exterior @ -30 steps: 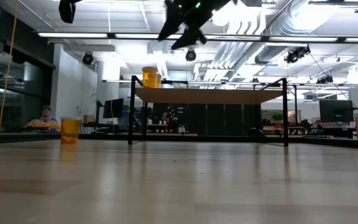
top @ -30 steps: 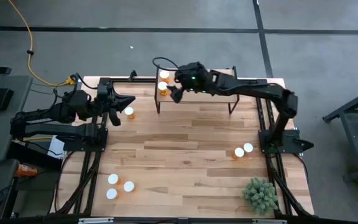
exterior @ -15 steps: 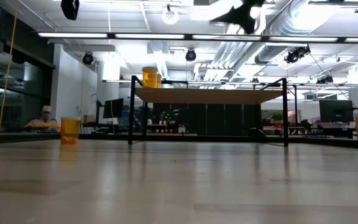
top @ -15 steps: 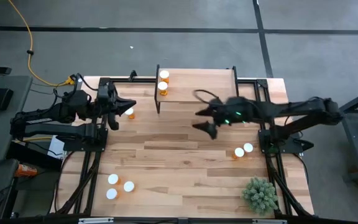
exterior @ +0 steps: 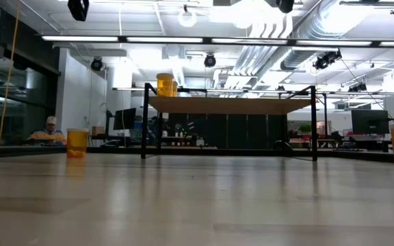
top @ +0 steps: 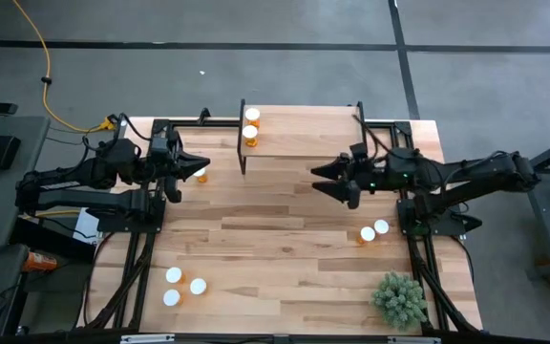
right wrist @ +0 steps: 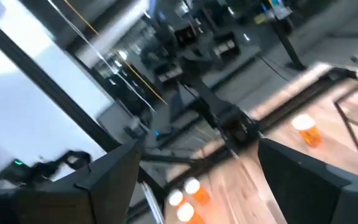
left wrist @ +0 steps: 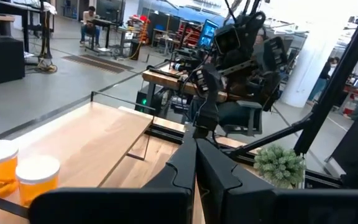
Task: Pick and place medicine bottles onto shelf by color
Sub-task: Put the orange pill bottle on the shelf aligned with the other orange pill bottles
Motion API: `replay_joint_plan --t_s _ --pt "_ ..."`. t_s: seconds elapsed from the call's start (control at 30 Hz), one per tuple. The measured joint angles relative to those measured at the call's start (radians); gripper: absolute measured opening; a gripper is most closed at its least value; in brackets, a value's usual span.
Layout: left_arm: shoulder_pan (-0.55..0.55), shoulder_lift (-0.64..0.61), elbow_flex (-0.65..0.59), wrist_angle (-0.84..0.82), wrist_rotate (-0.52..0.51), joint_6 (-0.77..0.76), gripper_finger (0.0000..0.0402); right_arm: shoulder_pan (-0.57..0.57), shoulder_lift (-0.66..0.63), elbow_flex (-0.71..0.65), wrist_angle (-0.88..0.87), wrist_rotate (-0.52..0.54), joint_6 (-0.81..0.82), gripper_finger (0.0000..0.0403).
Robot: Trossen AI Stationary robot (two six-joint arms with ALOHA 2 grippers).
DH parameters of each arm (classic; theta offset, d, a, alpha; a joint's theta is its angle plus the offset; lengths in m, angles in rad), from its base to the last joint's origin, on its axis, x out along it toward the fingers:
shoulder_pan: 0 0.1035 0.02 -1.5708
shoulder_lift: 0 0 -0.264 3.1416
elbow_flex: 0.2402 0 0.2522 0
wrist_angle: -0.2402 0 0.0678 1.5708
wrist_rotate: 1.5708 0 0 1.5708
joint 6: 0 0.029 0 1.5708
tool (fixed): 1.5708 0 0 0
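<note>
Amber medicine bottles (top: 373,230) lie on the surface nearer than the shelf (top: 304,132), two more standing on its left end. Right claw (top: 335,182), jaws spread and empty, hangs before the shelf: between placements, judged; next needs a descent onto a surface bottle. Left claw (top: 189,170), closed and empty, waits left of the shelf; the low view shows the shelf's legs.

Light-wood shelf (top: 304,129) on black legs, upper centre of high view. Two amber, white-capped medicine bottles (top: 251,125) upright at its left end, touching. One bottle (top: 200,174) left of shelf. Pair (top: 374,230) at right, mid-frame. Three (top: 183,286) clustered lower left. All upright.
</note>
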State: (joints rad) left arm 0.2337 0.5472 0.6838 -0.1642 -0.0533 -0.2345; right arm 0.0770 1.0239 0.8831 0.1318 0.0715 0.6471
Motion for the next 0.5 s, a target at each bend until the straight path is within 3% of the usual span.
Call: replay_joint_plan --t_s 0.17,0.3,0.37,0.5 --pt "0.0 0.013 0.0 -0.048 -0.019 -0.023 0.0 0.042 0.094 0.27 -0.729 -0.02 -0.07 0.0316" --pt "0.0 0.016 0.0 -0.057 -0.022 -0.024 0.0 0.093 0.196 0.411 -1.265 0.014 -0.017 0.0316" --pt "0.0 0.016 0.0 -0.057 -0.022 -0.024 0.0 0.13 0.227 0.404 -1.407 0.035 0.045 0.0316" --pt "0.0 0.016 0.0 -0.057 -0.022 -0.024 0.0 0.207 0.247 0.291 -1.476 0.025 0.159 0.0316"
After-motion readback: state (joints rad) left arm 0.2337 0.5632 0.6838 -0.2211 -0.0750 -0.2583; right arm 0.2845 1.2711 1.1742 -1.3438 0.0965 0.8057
